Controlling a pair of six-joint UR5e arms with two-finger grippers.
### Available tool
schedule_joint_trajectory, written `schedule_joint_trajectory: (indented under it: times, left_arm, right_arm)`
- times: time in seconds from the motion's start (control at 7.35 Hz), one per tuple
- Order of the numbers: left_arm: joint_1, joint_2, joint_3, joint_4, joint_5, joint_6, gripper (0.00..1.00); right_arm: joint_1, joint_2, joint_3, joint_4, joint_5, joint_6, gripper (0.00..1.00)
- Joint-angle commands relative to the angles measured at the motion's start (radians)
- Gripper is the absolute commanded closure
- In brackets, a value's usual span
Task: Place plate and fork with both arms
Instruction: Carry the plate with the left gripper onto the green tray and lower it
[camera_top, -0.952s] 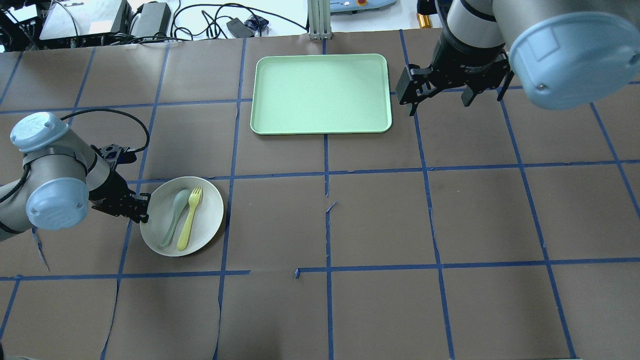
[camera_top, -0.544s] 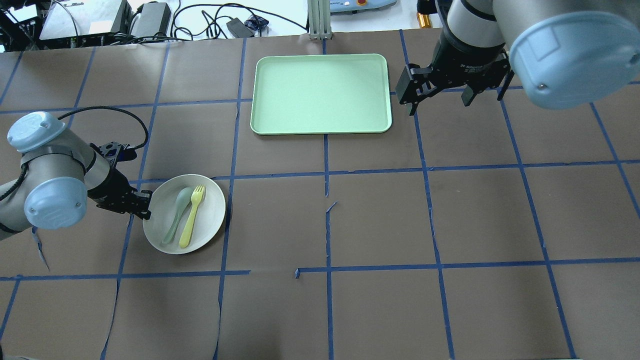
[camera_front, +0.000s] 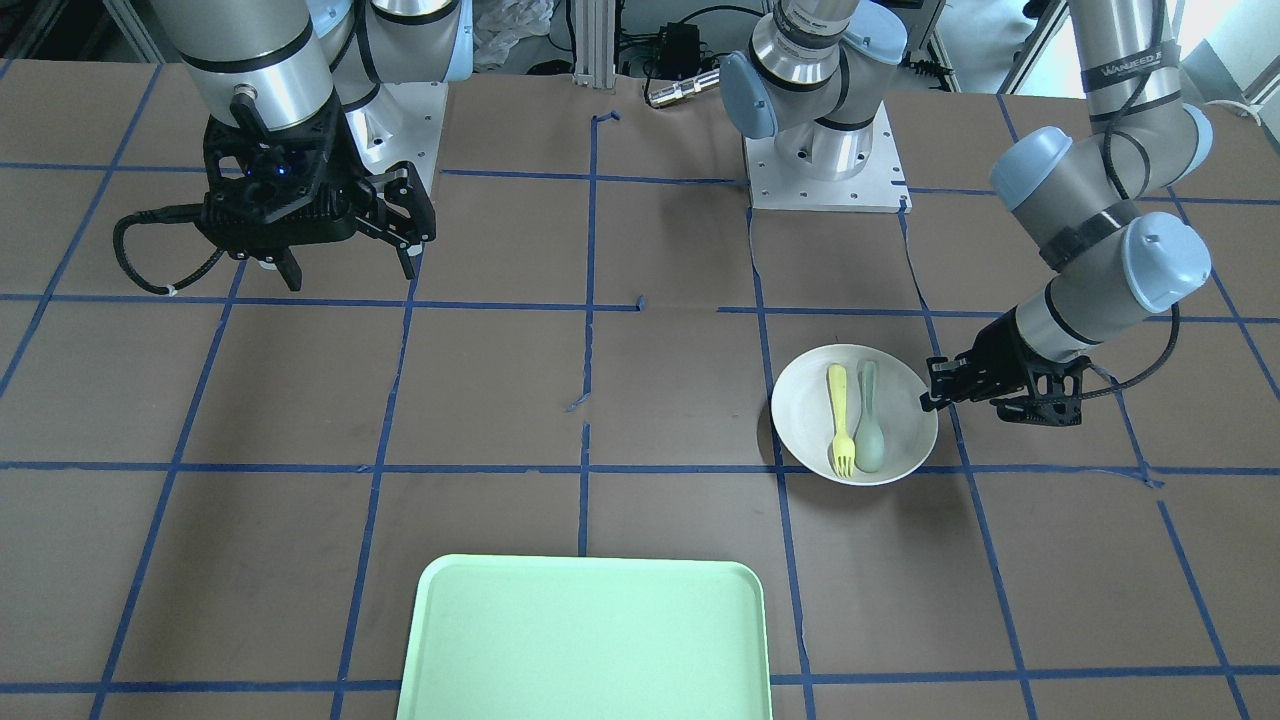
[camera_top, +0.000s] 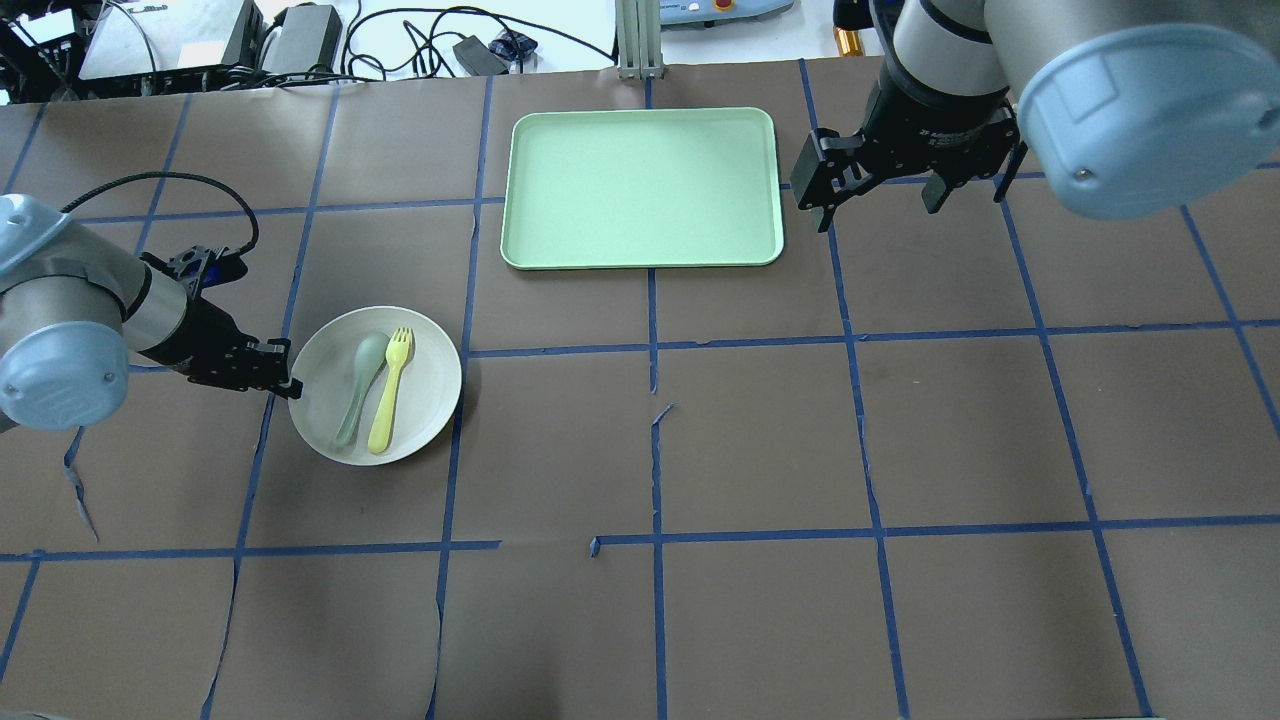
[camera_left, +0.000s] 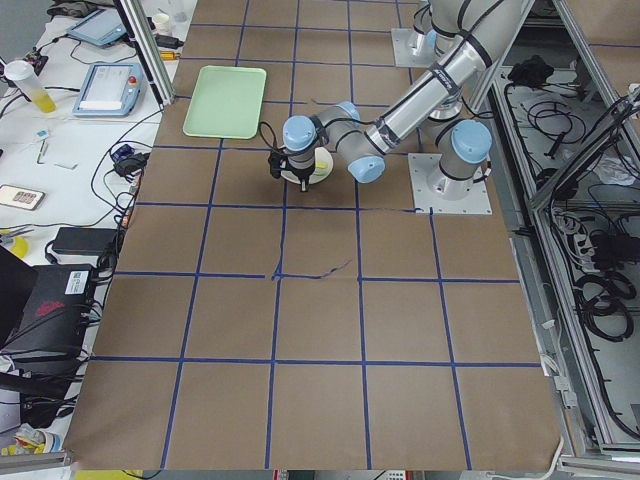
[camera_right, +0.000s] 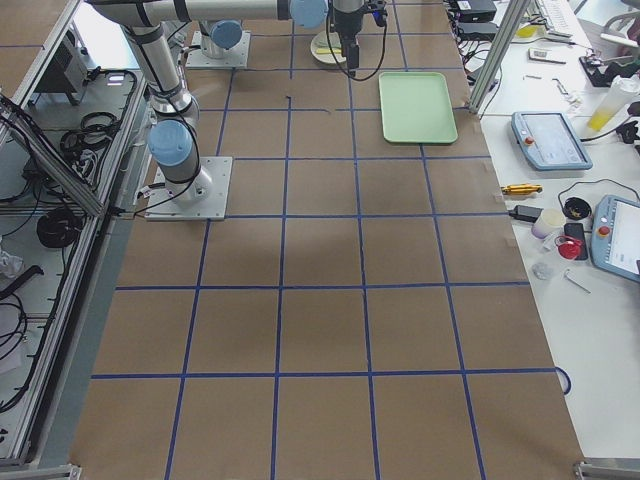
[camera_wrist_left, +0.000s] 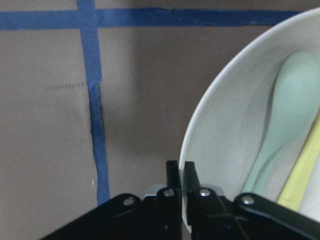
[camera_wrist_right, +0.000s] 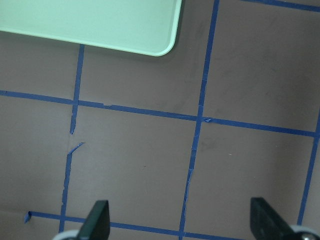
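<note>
The off-white plate hangs slightly above the table at the left, with a shadow under it. The pale-yellow fork lies in it next to a grey-green spoon. My left gripper is shut on the plate's left rim; the left wrist view shows the fingers pinching the rim of the plate. In the front view the left gripper holds the plate with the fork. My right gripper is open and empty, beside the tray's right edge.
A light-green rectangular tray lies at the far middle of the table; its corner shows in the right wrist view. Brown table covering with blue tape lines. Cables and equipment lie beyond the far edge.
My left gripper has lifted the plate with fork and spoon, carrying it away from the robot and slightly right. The right arm has stayed still.
</note>
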Motion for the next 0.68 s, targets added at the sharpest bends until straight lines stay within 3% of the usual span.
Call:
schedule_joint_trajectory:
  times: [0.0, 0.27, 0.54]
  left_arm:
    - [-0.071, -0.032, 0.100, -0.098, -0.055, -0.014, 1.00]
    - [-0.143, -0.110, 0.260, -0.159, -0.118, -0.055, 1.00]
    - [-0.245, -0.245, 0.525, -0.306, -0.118, -0.146, 1.00]
  right_arm:
    - [-0.001, -0.001, 0.000, -0.002, 0.000, 0.000, 0.00]
    - [0.001, -0.001, 0.000, 0.000, -0.001, 0.000, 0.00]
    - [-0.001, -0.002, 0.000, 0.000, -0.001, 0.000, 0.00]
